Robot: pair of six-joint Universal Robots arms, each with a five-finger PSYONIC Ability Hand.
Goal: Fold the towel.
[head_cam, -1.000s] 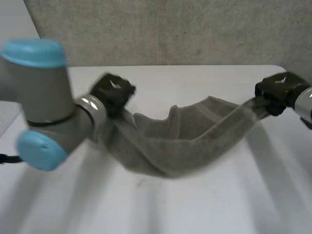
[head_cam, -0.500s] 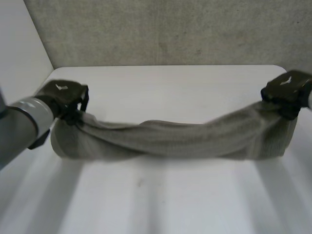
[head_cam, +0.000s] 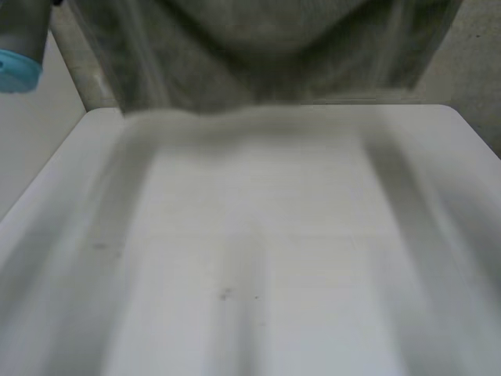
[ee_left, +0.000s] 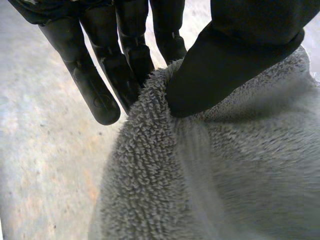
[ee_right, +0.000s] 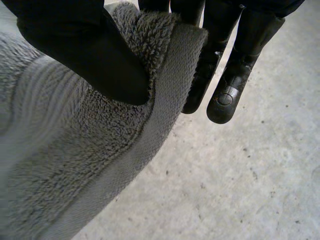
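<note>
Pinching a fluffy grey terry-cloth towel (ee_left: 225,175) with the black left hand (ee_left: 235,55): presses the thumb pad into the pile from one side and backs it with nearly straight fingers (ee_left: 122,65) from the other, clamping a bunched fold right at the fingertips. Leaves the outermost finger just beside the cloth. Falls away from that grasp in a thick, rumpled bundle, with speckled grey ground (ee_left: 40,150) far beyond it.

Nips likewise with the black right hand (ee_right: 85,55): traps the towel (ee_right: 65,165) at its flat woven hem between the thumb and straight fingers (ee_right: 232,85), the thumb sunk in the looped pile next to the hem band. Pokes two fingertips out past the hem, bare. Sets the same speckled ground (ee_right: 250,175) well behind.

Seen from the head camera, starts with the bare white table (head_cam: 258,258) from 6 o'clock up past the centre. Holds the towel (head_cam: 258,55) aloft beyond it, spread wide from about 10 o'clock through 12 to 2 o'clock. Cannot tell whether its lower edge touches the table's far end. Catches a light-blue arm cap (head_cam: 14,70) at 10 o'clock, beside the cloth. Ends with a rough grey wall (head_cam: 473,63) at 2 o'clock, behind everything.
</note>
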